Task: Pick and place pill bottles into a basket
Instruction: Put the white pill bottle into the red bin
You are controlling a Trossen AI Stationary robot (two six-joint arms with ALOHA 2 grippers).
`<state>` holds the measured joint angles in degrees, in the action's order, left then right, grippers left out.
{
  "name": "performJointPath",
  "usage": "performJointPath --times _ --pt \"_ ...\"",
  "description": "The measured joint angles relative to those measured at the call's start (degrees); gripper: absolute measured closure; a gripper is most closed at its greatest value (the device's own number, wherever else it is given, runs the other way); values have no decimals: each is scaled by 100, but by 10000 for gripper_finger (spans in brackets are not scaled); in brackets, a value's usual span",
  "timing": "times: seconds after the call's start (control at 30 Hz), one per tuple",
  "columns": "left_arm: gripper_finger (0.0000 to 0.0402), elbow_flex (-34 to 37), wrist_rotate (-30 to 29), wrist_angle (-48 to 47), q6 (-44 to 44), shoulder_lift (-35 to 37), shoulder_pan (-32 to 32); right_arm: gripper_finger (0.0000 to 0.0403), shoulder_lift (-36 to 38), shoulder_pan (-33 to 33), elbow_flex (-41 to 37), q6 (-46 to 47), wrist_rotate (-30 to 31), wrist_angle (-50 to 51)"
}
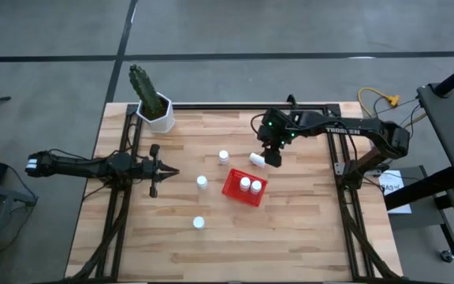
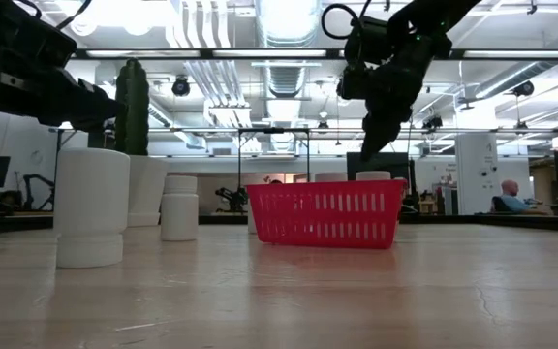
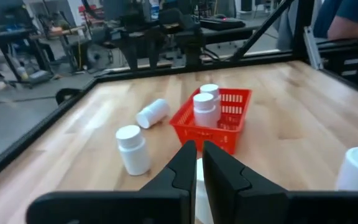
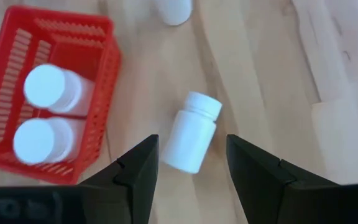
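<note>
Six pill bottles [image 1: 202, 181] showing in the high view: two standing upright inside the red basket [image 1: 232, 192], one lying on its side [image 4: 191, 132] just beside the basket, three standing loose on the wooden table [image 1: 306, 237] to the basket's left, well apart from each other. Reading "TROSSEN" in white lettering on the right arm [image 1: 344, 128]; no legible print on any bottle. Right gripper [image 1: 273, 158] hovering over the tipped bottle, fingers [image 4: 140, 174] partly open on either side of it, not touching. Left gripper [image 1: 167, 171] waiting at the table's left side, pointing toward the basket, fingers [image 3: 182, 167] nearly together with only a thin gap, holding nothing. One white pot with a cactus [image 1: 152, 101] sitting at the far left corner
</note>
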<state>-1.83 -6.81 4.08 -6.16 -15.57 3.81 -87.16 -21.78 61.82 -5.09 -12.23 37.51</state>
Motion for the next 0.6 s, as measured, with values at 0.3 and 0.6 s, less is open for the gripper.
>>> performJointPath --times 0.3,0.6 --pt "391 0 -578 36 -667 2 0 188 -140 18 96 350 193 -232" --pt "391 0 -1042 10 -681 -2 0 123 -144 24 267 497 216 -165"
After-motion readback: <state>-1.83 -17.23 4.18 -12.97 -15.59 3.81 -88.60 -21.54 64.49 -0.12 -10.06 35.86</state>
